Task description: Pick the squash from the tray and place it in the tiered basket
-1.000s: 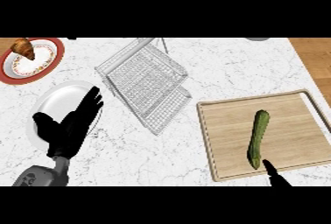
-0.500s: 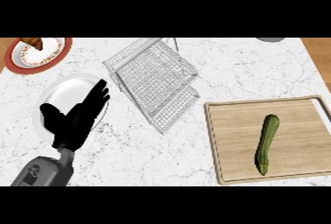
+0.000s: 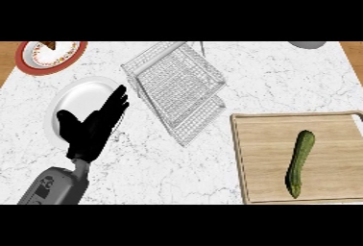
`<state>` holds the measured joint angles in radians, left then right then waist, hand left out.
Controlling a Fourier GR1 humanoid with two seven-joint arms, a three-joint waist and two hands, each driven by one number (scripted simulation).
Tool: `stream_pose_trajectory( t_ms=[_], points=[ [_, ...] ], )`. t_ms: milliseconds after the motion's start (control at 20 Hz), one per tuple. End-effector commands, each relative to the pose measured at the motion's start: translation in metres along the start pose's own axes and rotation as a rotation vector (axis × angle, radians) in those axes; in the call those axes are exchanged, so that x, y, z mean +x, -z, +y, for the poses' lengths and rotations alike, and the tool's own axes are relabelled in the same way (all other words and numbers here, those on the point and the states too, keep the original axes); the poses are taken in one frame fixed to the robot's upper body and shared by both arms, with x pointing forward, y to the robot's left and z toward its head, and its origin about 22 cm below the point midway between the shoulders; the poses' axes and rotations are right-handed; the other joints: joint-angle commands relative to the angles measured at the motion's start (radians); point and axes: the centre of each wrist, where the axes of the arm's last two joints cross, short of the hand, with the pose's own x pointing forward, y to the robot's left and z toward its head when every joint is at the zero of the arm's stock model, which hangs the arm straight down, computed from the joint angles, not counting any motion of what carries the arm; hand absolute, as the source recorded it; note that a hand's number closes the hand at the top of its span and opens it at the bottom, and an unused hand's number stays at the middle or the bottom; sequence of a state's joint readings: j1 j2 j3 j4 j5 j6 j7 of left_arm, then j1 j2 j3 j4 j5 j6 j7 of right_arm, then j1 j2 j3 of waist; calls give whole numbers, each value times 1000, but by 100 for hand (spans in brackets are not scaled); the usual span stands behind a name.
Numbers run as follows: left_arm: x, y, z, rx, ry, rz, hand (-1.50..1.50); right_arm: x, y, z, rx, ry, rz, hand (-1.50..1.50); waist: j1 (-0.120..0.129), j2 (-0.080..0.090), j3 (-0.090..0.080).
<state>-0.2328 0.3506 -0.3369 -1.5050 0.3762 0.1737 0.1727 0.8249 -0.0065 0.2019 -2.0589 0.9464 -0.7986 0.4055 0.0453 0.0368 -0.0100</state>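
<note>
Head view, looking steeply down on the white marbled tabletop [image 3: 177, 168]. Your left hand [image 3: 92, 127] rose from the lower left edge on its grey forearm [image 3: 56, 185]; the forearm angled up and slightly rightward, and the hand stood open, fingers [image 3: 117, 101] straight and close together, pointing toward the far edge, thumb [image 3: 65, 117] spread out to the left. It held nothing. The hand overlapped the right part of a plain white plate [image 3: 74, 98] that lay near the tabletop's left edge; whether it touched the plate could not be told. Your right hand did not appear.

The squash [image 3: 299, 163], long, dark green and slightly curved, lay lengthwise on the wooden tray [image 3: 259, 153] at the tabletop's near right corner, near the tray's middle, its narrower end toward the near edge. It was well apart from your left hand.

The wire tiered basket [image 3: 177, 91] stood between the plate and the tray, toward the far edge, turned at an angle to the tabletop's sides. A red-rimmed plate [image 3: 50, 55] carrying a brown food item sat at the far left corner, and part of a grey round object [image 3: 308, 44] showed at the far right edge.
</note>
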Motion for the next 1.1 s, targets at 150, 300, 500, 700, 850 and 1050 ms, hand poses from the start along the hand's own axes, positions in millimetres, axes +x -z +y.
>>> stream_pose_trajectory(
  t_ms=[150, 300, 500, 700, 850, 1050],
  points=[
    [4, 6, -3, -10, 10, -7, 0, 25, 12, 9, 23, -178, 158, -150, 8, -5, 3],
    [-6, 8, -6, -1, -15, 7, 0, 53, 16, 11, 37, -237, 187, -150, -3, -11, 3],
    [-13, 3, 0, 27, -23, 29, 0, 99, 11, 36, 70, -272, 200, -150, -12, -25, 6],
    [-18, 1, 5, 18, -17, 36, 0, 127, 24, 69, 101, -318, 245, -150, -23, -30, 9],
    [-13, 4, 8, 38, -5, 22, 0, 135, 12, 82, 86, -342, 244, -150, -33, -34, 9],
    [-17, -4, -2, 29, -23, 44, 0, 135, 19, 91, 55, -358, 257, -150, -37, -37, 10]
  ],
)
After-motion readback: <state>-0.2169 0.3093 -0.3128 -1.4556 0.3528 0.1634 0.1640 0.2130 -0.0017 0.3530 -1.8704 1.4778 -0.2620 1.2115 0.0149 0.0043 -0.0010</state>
